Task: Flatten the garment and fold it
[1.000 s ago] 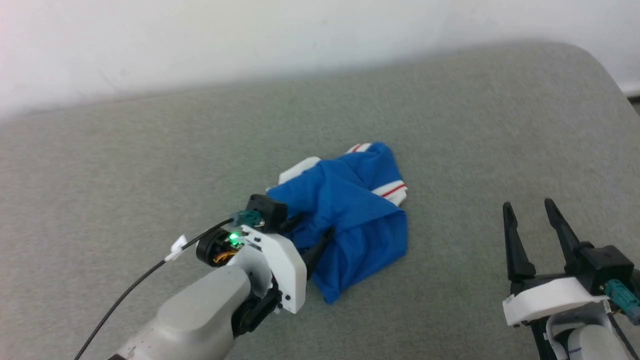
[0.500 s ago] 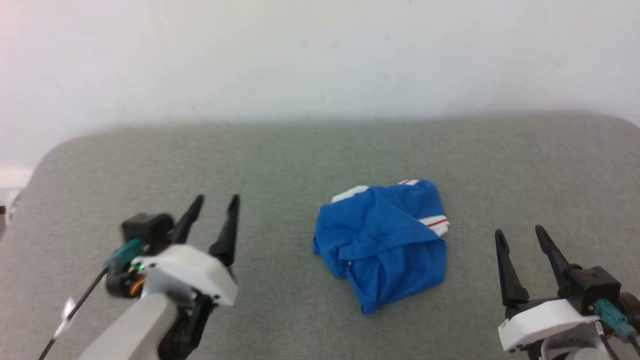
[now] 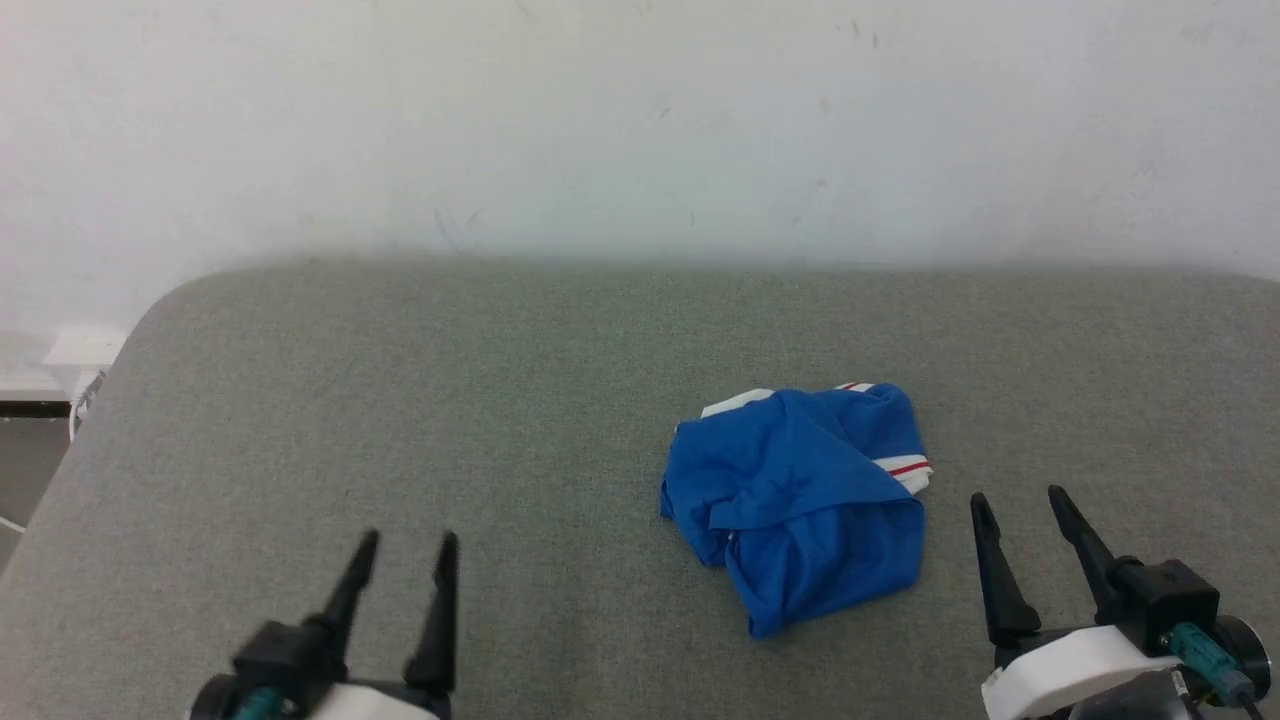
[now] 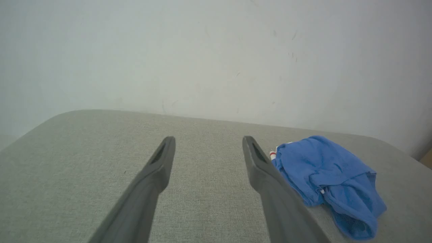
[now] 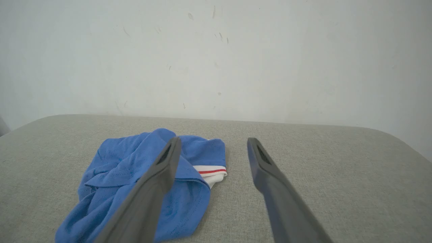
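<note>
- Left hand [image 3: 411, 540]: well above the table [image 3: 400, 380], both dark fingers pointing forward toward the wall [image 3: 600, 120]. The fingers are spread apart with only grey cloth surface between them, and nothing is held.
- Right hand [image 3: 1016, 497]: same pose on the opposite side, fingers splayed wide and empty. A white wrist housing and a teal connector sit behind them.
- Jersey T-shirt [image 3: 800, 500]: royal blue, lying in a crumpled heap on the table. It is ahead and to the right of the left hand and well apart from it. It is ahead and to the left of the right hand and near it. Neither hand touches it.
- Left wrist view: the left hand [image 4: 208, 139] frames bare table. The T-shirt [image 4: 324, 168] lies beyond the right finger, with only a speck of white-and-red trim showing at its near edge.
- Right wrist view: the right hand [image 5: 213, 139] has its left finger crossing in front of the T-shirt [image 5: 128, 155]. A white cuff with one red stripe is plain here, lying between the two fingers.
- Head view: it alone takes in both hands at once, the table's rounded left corner and the floor beside it.
- Change from a second ago: the left hand was then reaching forward with its fingers against the blue cloth, and it is now drawn back and clear. The heap stays bunched in much the same shape, and the camera itself has turned.
</note>
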